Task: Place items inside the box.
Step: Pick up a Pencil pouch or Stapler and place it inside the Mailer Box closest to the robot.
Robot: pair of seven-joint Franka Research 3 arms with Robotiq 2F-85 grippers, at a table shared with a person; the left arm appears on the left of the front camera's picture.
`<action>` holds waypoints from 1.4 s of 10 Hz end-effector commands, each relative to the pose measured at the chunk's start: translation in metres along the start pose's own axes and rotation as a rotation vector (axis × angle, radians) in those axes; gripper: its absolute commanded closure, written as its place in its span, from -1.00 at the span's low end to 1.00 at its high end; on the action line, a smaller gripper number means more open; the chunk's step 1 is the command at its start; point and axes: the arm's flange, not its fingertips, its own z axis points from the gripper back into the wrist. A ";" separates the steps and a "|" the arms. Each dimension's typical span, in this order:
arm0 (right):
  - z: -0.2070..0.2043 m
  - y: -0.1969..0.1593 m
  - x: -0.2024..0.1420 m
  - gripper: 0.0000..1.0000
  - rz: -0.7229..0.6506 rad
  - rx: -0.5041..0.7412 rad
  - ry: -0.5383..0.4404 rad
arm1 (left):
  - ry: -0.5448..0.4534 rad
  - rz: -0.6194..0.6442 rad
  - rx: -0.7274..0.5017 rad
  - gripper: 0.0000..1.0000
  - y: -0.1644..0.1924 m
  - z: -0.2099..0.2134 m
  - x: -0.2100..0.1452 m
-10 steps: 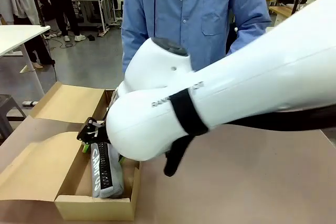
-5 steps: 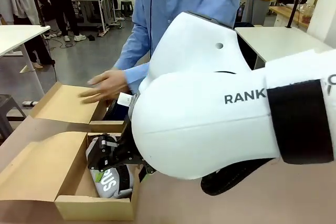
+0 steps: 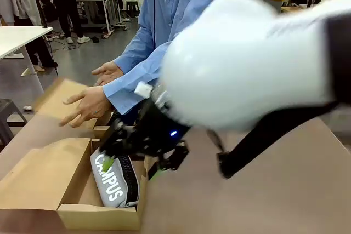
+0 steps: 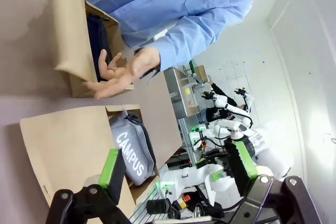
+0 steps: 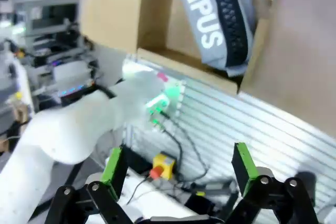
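Right end effector (image 3: 131,167): released, its green pads spread wide with nothing between them. It is blurred in the front view and hangs over the far end of the box (image 3: 98,217).
Right wrist view: the same end effector (image 5: 177,163) stands open and empty, with the box's end wall (image 5: 157,19) and the pouch farther off.
Left end effector (image 4: 176,166): released, pads wide apart and holding nothing. It is well apart from the box, looking at it from the side.
Grey zip pouch (image 3: 112,182): inside the box at its near end, leaning against the right wall, with the white "CAMPUS" lettering facing up. It also shows in the left wrist view (image 4: 131,148) and the right wrist view (image 5: 220,19).
Navy zip pouch (image 4: 100,40): a dark shape in a second box behind the first, behind a raised flap (image 4: 68,30). Its lettering cannot be read.
Person's hand (image 3: 88,105): open with fingers spread, at the flap of the second box. The other hand (image 3: 108,72) is just behind it.
Counter (image 3: 263,190): brown, carrying the boxes at its left side.
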 end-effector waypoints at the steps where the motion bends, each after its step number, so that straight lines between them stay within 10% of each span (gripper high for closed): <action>1: 0.097 -0.063 -0.042 -1.00 -0.042 0.100 -0.075 | -0.007 -0.018 -0.015 -1.00 -0.001 -0.001 0.000; 5: 0.221 -0.211 -0.114 -1.00 -0.257 0.268 -0.179 | -0.007 -0.018 -0.015 -1.00 -0.001 -0.001 0.000; 9: 0.210 -0.348 -0.194 -1.00 -0.398 0.537 -0.268 | -0.007 -0.018 -0.015 -1.00 -0.001 -0.001 0.000; 11: 0.177 -0.370 -0.208 -1.00 -0.546 0.452 -0.236 | -0.007 -0.018 -0.015 -1.00 -0.001 -0.001 0.000; 12: 0.339 -0.322 -0.183 -1.00 -0.438 0.532 -0.252 | -0.007 -0.018 -0.015 -1.00 -0.001 -0.001 0.000; 14: 0.339 -0.322 -0.183 -1.00 -0.438 0.532 -0.252 | -0.007 -0.018 -0.015 -1.00 -0.001 -0.001 0.000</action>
